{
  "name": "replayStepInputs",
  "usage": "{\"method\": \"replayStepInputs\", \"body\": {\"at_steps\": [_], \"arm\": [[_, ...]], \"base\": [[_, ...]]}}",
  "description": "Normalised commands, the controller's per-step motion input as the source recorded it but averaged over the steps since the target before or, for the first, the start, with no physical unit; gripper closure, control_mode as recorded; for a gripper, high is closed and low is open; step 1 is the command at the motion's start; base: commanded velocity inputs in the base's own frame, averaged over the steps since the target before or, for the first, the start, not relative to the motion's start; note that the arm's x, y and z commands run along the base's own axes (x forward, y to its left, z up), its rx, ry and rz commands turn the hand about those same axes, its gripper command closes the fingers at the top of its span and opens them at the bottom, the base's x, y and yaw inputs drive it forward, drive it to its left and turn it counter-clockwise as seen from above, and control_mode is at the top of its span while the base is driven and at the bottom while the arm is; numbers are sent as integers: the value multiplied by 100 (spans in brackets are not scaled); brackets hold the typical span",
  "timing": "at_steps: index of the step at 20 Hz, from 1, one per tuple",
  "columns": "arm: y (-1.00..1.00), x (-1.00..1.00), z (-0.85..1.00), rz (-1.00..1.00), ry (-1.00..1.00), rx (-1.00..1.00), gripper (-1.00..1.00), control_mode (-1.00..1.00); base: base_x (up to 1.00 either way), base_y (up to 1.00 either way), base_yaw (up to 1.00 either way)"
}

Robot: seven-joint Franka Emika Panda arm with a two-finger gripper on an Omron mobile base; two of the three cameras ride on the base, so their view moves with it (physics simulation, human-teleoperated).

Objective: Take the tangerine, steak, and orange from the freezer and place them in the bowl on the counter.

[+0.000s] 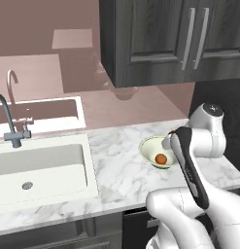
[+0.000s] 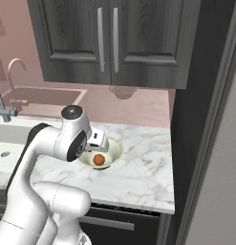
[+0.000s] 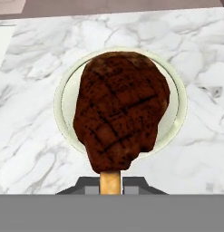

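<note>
My gripper (image 3: pixel 110 185) is shut on the pale bone end of the steak (image 3: pixel 121 108), a dark maroon-red slab with grill marks. The steak hangs right above the bowl (image 3: pixel 63 93) and hides most of its inside. The shallow cream-green bowl (image 1: pixel 146 146) (image 2: pixel 117 146) stands on the white marble counter (image 1: pixel 116 168) (image 2: pixel 143 167), with my hand (image 2: pixel 96 139) over it. One round orange-brown fruit (image 1: pixel 161 158) (image 2: pixel 99 159) lies in the bowl. Whether it is the tangerine or the orange I cannot tell.
A white sink (image 1: pixel 39 170) with a grey faucet (image 1: pixel 7 121) lies to the left of the bowl. Dark wood-grain cabinets (image 1: pixel 180 39) hang above the counter. The grey freezer (image 2: pixel 219 182) rises past the counter's right end.
</note>
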Motion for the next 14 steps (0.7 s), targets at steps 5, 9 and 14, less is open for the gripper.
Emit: {"method": "replayStepInputs", "body": {"at_steps": [5, 9, 14], "arm": [[-9, 48, -52, 0, 0, 0, 100, -100], [-5, 45, -51, 0, 0, 0, 100, -100], [-8, 38, -46, 0, 0, 0, 100, -100]], "base": [[0, 0, 0], [0, 0, 0], [0, 0, 0]]}}
